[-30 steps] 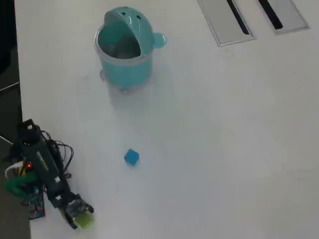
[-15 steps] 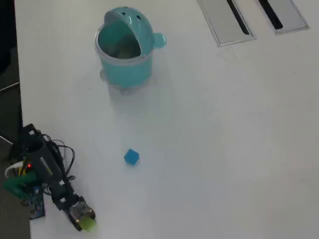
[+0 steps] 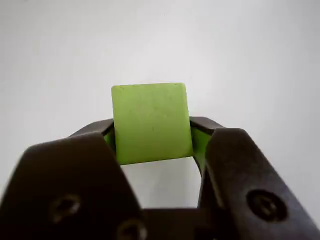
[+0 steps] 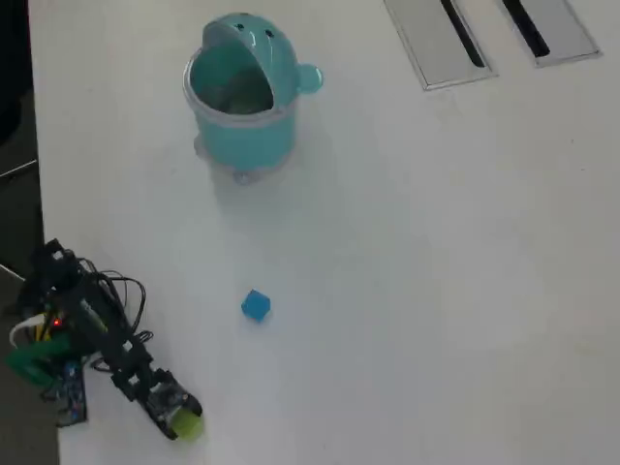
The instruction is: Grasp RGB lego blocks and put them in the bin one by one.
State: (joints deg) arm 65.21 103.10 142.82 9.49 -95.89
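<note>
Overhead view: bin (image 4: 240, 102) far left on the table (image 4: 436, 291); two slotted panels (image 4: 489, 34) far right; one block (image 4: 256, 305) nearer, left of centre; arm (image 4: 92, 339) near left, gripper (image 4: 182, 422) holding another block (image 4: 187, 423).

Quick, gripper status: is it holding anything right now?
Gripper: closed on the yellow-green block, with a jaw pressed against each side.
</note>
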